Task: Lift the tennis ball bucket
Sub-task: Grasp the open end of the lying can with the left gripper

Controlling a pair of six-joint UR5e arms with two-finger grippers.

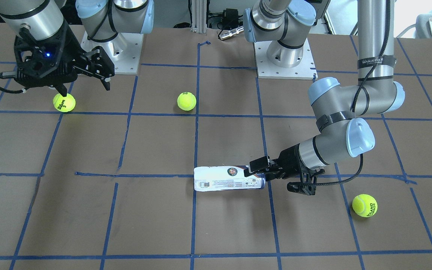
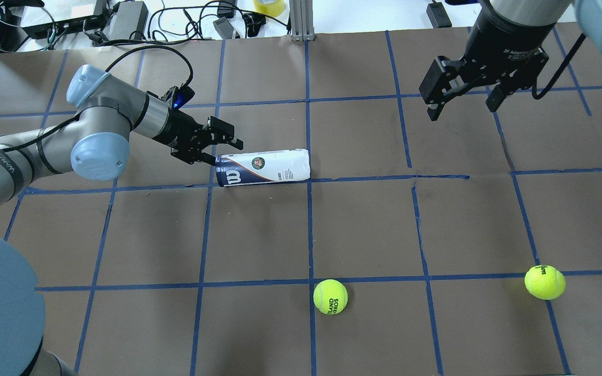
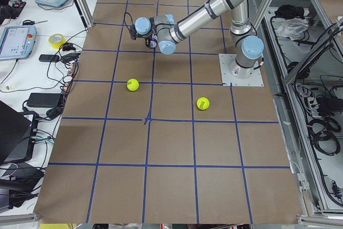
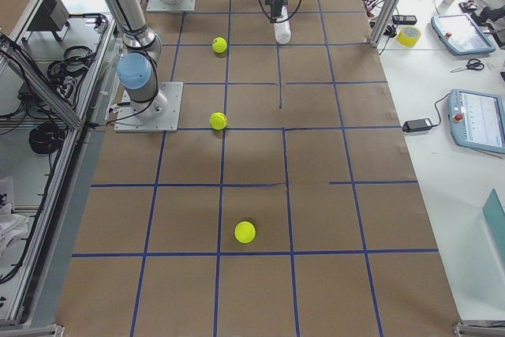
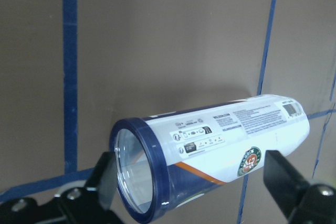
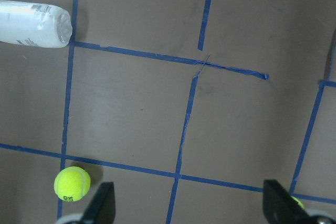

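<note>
Closest to the lens in the front-facing view, a loose ball (image 1: pixel 365 205) is sitting on the counter (image 1: pixel 88 217), at 4 o'clock from the tennis ball bucket (image 1: pixel 223 180). That bucket is lying on its side near the counter's middle, its navy end pointing to 3 o'clock. The left gripper (image 1: pixel 258 173) is reaching in there with its fingers spread to either side of that end. At 10 o'clock of the view the right gripper (image 1: pixel 84 87) is hanging with fingers wide apart, one tip just above a Wilson ball (image 1: pixel 64 102). A middle ball (image 1: pixel 186 101) is resting at 11 o'clock from the bucket.

From overhead, the bucket is lying flat, its white end beside a crossing of blue tape lines (image 2: pixel 309 180). The left gripper is bracketing the navy end from 9 o'clock (contact with the plastic is hard to judge). The right gripper is hovering at 1 o'clock, grasping nothing.

On the left wrist camera, the bucket's clear mouth is facing the lens, one finger just beside the navy rim at 8 o'clock, the other standing clear at 4 o'clock.

On the right wrist camera, the fingers are showing in the lower corners, spread. The bucket's closed end is peeking in at 10 o'clock and the middle ball is lying at 7 o'clock.
</note>
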